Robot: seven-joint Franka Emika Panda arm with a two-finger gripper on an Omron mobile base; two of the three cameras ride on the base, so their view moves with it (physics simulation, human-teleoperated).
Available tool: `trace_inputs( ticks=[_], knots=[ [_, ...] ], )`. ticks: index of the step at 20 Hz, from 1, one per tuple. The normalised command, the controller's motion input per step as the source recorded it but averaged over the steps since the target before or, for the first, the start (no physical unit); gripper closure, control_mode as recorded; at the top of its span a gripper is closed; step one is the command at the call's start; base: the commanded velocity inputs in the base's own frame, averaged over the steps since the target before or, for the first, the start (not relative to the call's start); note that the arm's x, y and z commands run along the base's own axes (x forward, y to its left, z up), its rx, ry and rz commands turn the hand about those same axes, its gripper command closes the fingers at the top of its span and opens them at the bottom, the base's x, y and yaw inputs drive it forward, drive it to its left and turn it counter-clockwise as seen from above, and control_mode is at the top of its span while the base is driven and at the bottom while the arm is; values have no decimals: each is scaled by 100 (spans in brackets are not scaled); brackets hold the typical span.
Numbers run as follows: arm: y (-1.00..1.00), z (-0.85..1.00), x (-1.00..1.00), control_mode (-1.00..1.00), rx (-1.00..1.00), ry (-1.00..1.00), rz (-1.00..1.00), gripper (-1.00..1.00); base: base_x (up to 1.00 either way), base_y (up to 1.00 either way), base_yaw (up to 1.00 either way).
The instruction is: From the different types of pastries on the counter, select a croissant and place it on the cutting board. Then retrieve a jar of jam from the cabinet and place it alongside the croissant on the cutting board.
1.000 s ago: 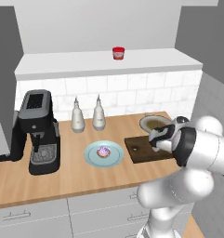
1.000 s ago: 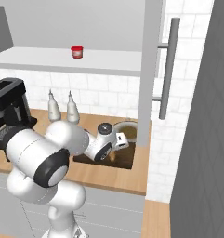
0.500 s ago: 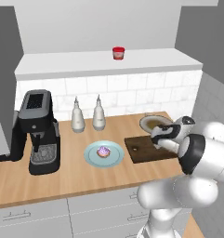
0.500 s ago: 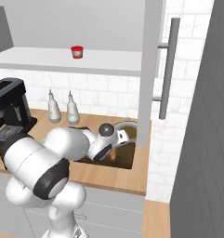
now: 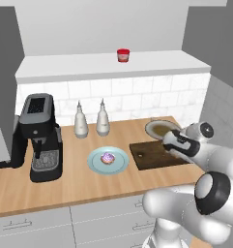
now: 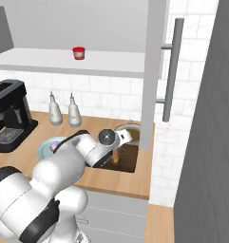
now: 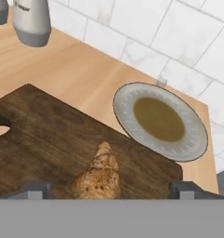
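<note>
The wooden tabletop (image 5: 21,191) runs across the middle of the left base view, with white wall tiles behind it and grey drawers under it. A white shelf (image 5: 65,68) sits above the tiles, and a small red jar (image 5: 123,54) stands on it near the top middle of the frame. At the left of the tabletop is a black coffee machine (image 5: 39,138). Two grey bottles (image 5: 91,119) stand side by side near the tiles. In front of them is a light blue plate (image 5: 108,161) with a small pink and purple pastry (image 5: 107,157) on it. The dark cutting board (image 5: 147,156) lies just right of that plate, and the arm covers its right part. A round grey plate (image 7: 161,120) with a brown middle sits at the board's far edge, close to the tiles and near the right end of the tabletop. In the hand view the croissant (image 7: 98,175) lies on the cutting board at the bottom middle of the frame, between the two dark fingers (image 7: 35,189), which are spread wide and touch nothing. The gripper (image 5: 170,141) hangs low over the board. There is bare wood in front of the blue plate and between the coffee machine and the bottles. In the right base view a tall grey panel with a long bar handle (image 6: 171,69) stands at the right end of the tabletop.
</note>
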Motion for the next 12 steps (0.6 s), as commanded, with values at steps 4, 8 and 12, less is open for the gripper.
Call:
trace_inputs(
  ticks=[4, 8, 12],
  knots=[
    [9, 100, 0, -100, 0, 0, -7, -100, 0, 0, 0],
    [25, 99, -5, -100, 1, 0, -10, -100, 0, 0, 0],
    [50, 89, -33, -100, 0, -1, -14, -100, 0, 0, 0]
  ],
)
